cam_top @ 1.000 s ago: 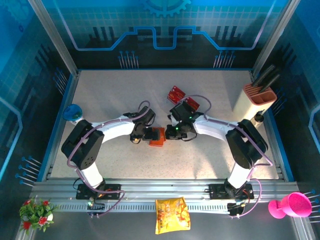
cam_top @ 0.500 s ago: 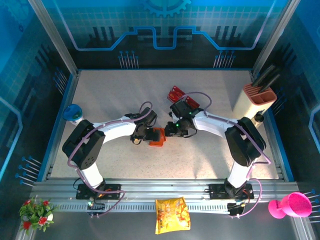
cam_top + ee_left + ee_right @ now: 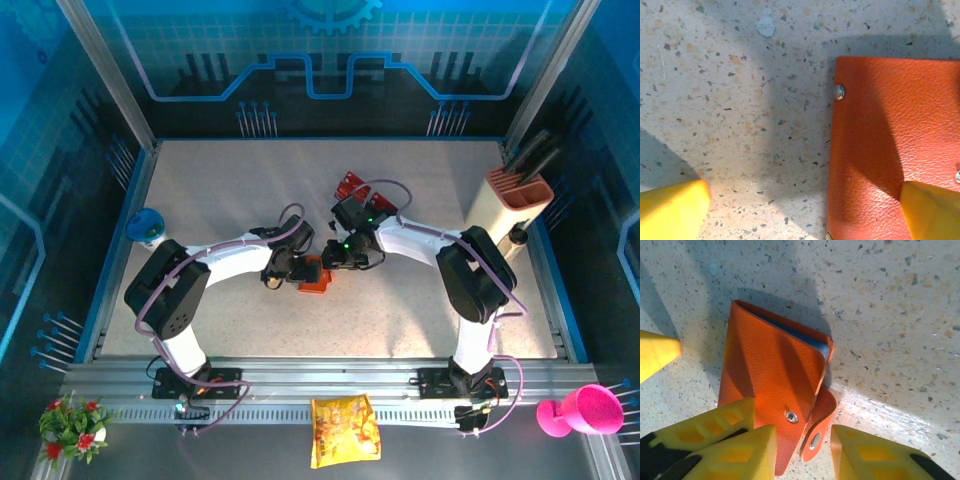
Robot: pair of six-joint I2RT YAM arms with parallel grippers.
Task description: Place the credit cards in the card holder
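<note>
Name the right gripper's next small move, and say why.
Probably close the right gripper on the snap tab of the folded orange leather-look card holder. The tab sits between its parted fingers, and the holder lies folded shut, so nothing can go in yet.

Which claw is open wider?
The left gripper: its fingers stand far apart, one over the wallet, one over bare table. The right gripper barely spans the snap tab.

The right gripper [image 3: 330, 262] now sits further left, over the card holder [image 3: 314, 280], and its jaws stand wider apart than before.
</note>
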